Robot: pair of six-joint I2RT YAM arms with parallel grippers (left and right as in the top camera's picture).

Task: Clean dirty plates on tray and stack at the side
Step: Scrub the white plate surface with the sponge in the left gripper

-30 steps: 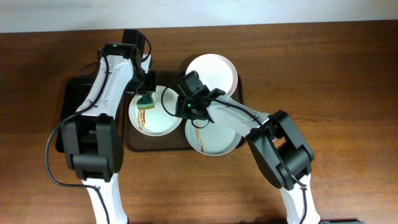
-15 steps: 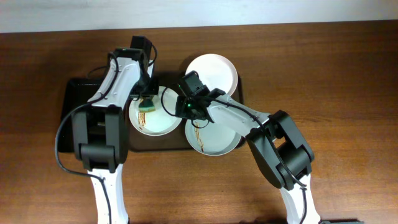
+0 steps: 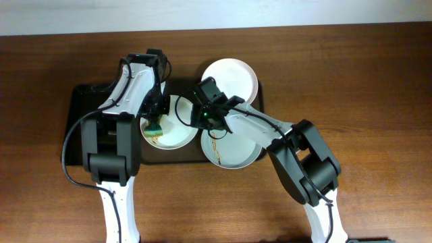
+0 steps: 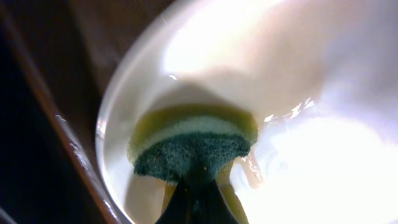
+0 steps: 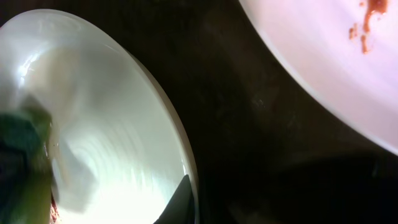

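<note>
Three plates lie on the dark-brown tray (image 3: 262, 102). My left gripper (image 3: 156, 116) is shut on a green and yellow sponge (image 3: 156, 126) pressed onto the left white plate (image 3: 177, 131). Close up, the sponge (image 4: 193, 146) sits just past the left gripper's (image 4: 199, 202) tips, beside an orange smear (image 4: 250, 171). My right gripper (image 3: 202, 120) is shut on that plate's right rim; one finger (image 5: 180, 199) shows on the inner side of the rim (image 5: 186, 155). The pale plate (image 3: 236, 147) at the front right has brown streaks. A clean-looking white plate (image 3: 233, 75) lies behind.
A smaller black tray (image 3: 79, 125) lies left of the brown tray, partly under my left arm. The right wrist view shows dark tray floor (image 5: 267, 143) between the gripped plate and the red-spotted plate (image 5: 323, 56). Bare wooden table (image 3: 364, 101) extends to the right.
My left gripper has drawn the sponge across the left plate toward the table's front edge. The right gripper and all three plates have stayed where they were.
</note>
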